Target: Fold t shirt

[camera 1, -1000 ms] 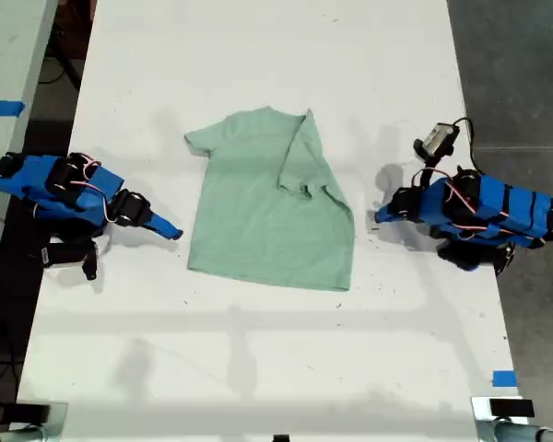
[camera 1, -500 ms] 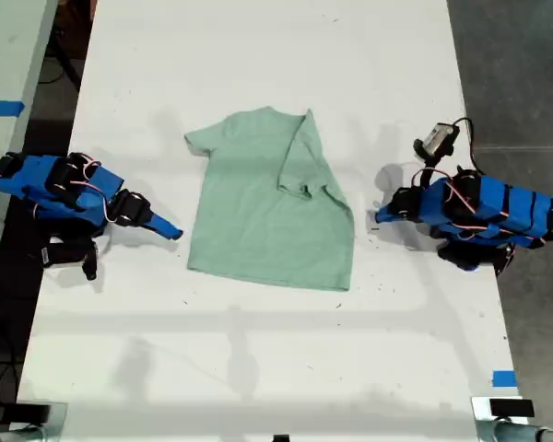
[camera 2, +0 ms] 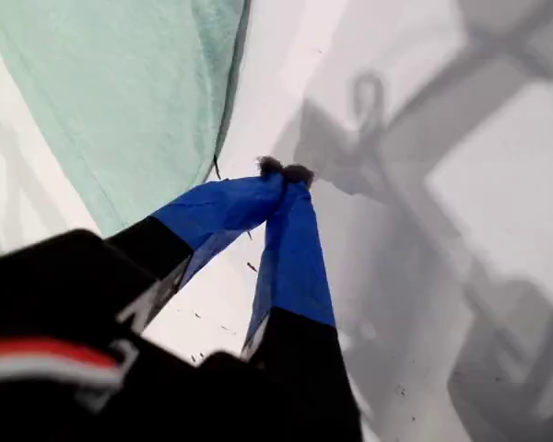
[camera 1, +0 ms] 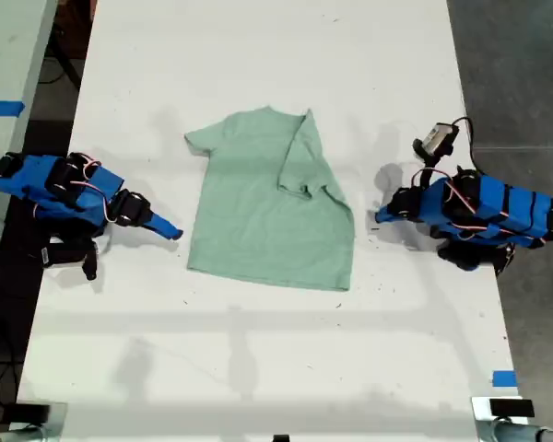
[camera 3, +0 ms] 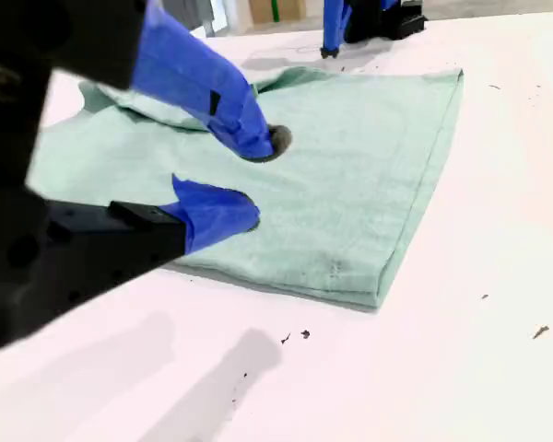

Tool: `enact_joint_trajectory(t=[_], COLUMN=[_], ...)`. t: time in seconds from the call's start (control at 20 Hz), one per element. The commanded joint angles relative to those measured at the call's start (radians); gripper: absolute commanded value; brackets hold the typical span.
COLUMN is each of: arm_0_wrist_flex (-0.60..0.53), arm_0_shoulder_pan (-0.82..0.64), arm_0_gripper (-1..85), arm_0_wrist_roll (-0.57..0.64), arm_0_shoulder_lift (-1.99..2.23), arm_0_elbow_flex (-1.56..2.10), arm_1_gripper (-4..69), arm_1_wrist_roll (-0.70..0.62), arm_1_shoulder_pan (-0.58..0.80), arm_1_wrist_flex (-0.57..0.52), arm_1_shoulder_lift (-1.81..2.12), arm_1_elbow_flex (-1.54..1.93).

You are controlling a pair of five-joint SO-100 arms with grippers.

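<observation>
Nothing had moved. In the exterior view, shirt [camera 1: 267,207] lay mid-table, one side folded in. My first gripper [camera 1: 380,218] sat pinched empty at its 3 o'clock, my second gripper [camera 1: 170,231] apart at 9. Fold looked paused.

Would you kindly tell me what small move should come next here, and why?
Probably ease my second end effector forward to the t-shirt edge nearest it. It is open, just short of that unfolded side, while the exterior view's right side is already folded in and my first end effector is shut.
</observation>
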Motion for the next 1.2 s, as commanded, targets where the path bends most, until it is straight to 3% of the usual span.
enact_joint_trajectory(t=[0.0,1.15], arm_0_wrist_flex=[-0.018,-0.018], arm_0_shoulder_pan=[-0.005,-0.005], arm_0_gripper=[8.7,8.7], arm_0_wrist_roll=[0.006,0.006], arm_0_shoulder_lift=[0.008,0.008], arm_0_elbow_flex=[0.006,0.006], arm_1_gripper=[-1.5,-1.9], arm_1_wrist_roll=[-0.029,-0.011], arm_1_shoulder_pan=[0.011,0.017], arm_1_wrist_flex=[-0.032,-0.049], arm_1_shoulder_lift=[0.011,0.011], arm_1_elbow_flex=[0.038,0.049])
